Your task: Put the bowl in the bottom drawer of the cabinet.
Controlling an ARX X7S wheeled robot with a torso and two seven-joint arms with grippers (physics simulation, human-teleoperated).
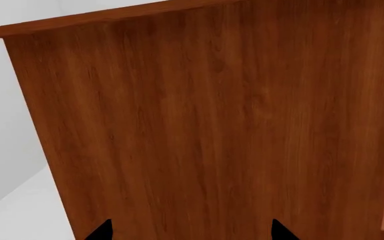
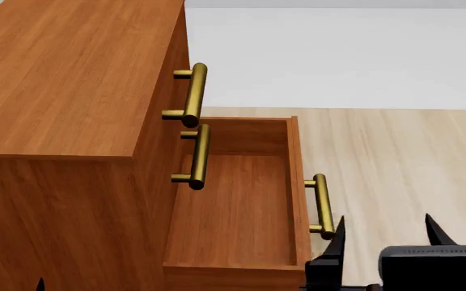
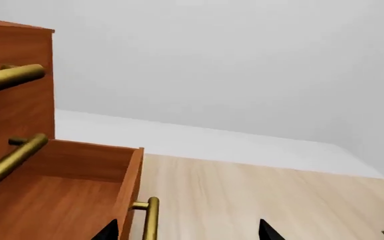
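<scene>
The bowl is out of view in every frame. The reddish-brown cabinet (image 2: 63, 79) fills the left of the head view. Its bottom drawer (image 2: 293, 182) is pulled out and holds nothing, with its brass handle (image 2: 322, 203) on the front. My right gripper (image 2: 385, 227) is open and empty just right of that handle, which also shows in the right wrist view between the fingertips (image 3: 150, 217). My left gripper (image 1: 192, 232) is open, empty, and faces the cabinet's plain side panel (image 1: 212, 125). Only one tip of a left finger (image 2: 40, 285) shows in the head view.
Two upper drawers are closed, and their brass handles (image 2: 194, 94) (image 2: 199, 156) stick out above the open drawer. Pale wooden floor (image 2: 395, 157) lies to the right of the cabinet, with a white surface (image 2: 338, 54) beyond it.
</scene>
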